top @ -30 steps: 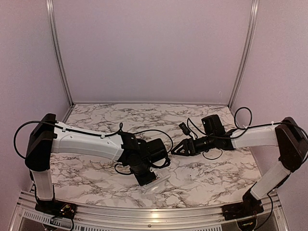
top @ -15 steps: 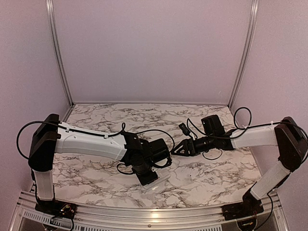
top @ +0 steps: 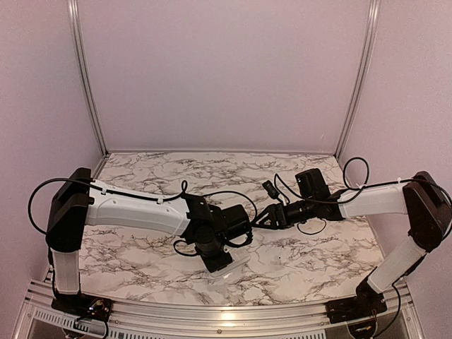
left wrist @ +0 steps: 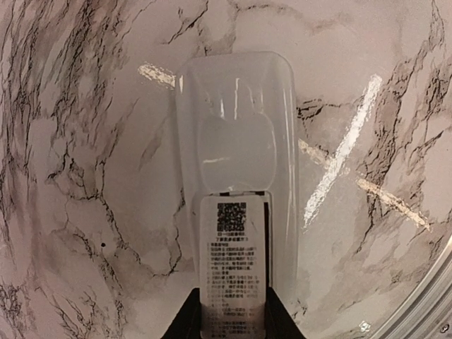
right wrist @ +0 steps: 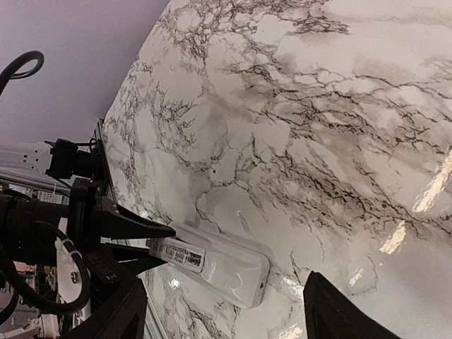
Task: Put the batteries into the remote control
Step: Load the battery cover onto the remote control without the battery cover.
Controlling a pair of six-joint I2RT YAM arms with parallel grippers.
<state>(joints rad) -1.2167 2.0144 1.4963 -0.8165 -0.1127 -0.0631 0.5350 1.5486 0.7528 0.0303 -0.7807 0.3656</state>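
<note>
One white, labelled remote control (left wrist: 236, 162) pinched in left claw (left wrist: 233, 321); right claw (right wrist: 227, 288) gapes.

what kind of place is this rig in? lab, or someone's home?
Most likely a lab test cell: plain walls framed by aluminium posts, a marble-pattern tabletop, and a left arm and right arm bolted at its near edge.

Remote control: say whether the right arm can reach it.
Probably yes: the left gripper holds the remote control by its labelled end, and nothing lies between the free end and the open right gripper.
</note>
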